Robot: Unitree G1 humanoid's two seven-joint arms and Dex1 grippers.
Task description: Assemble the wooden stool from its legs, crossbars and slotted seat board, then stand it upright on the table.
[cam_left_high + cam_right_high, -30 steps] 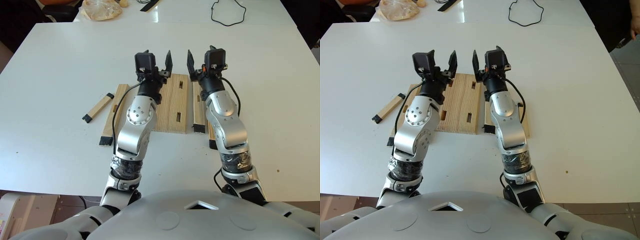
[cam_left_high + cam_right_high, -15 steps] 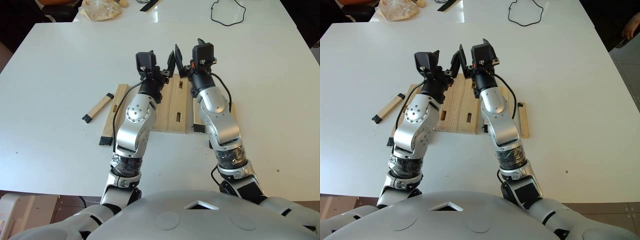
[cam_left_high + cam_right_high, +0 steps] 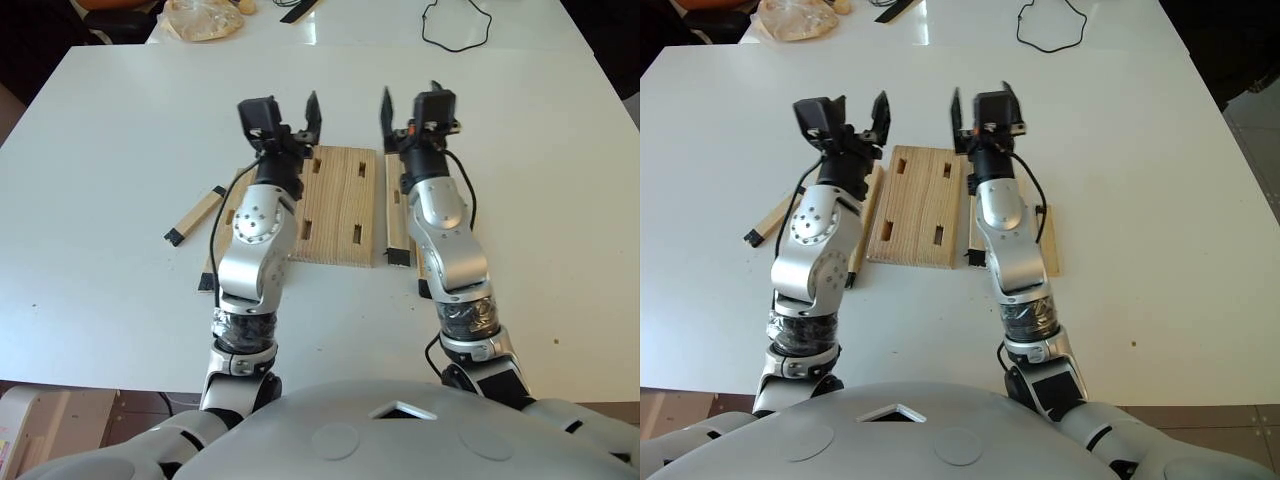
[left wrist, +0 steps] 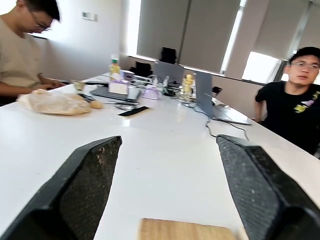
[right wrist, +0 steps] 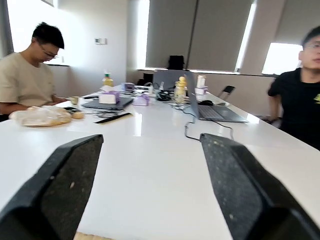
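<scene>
Pale pine parts all lie flat and separate. The slotted seat board (image 3: 918, 205) rests in the middle of the white table (image 3: 120, 150), and its four slots are empty. A short black-tipped stick (image 3: 195, 215) lies well apart to the board's left. A longer bar (image 3: 862, 215) runs just beside the board's left edge, mostly under the left arm. Two more black-tipped bars lie on the right: the inner bar (image 3: 975, 235) sits against the board's right edge, and the outer bar (image 3: 1048, 240) lies a little farther out. By my judgement the assembly has hardly begun. No leg is seated, no crossbar is joined and nothing stands upright, so every fitting step and the final standing-up remain. The left gripper (image 4: 170, 200) hangs above the board's far left corner with its jaws spread wide and nothing between them. The right gripper (image 5: 150, 195) hangs above the far end of the inner bar, also spread wide and empty. No writing, label or mark can be made out on the wood. The only markings are the plain black ends of the sticks.
</scene>
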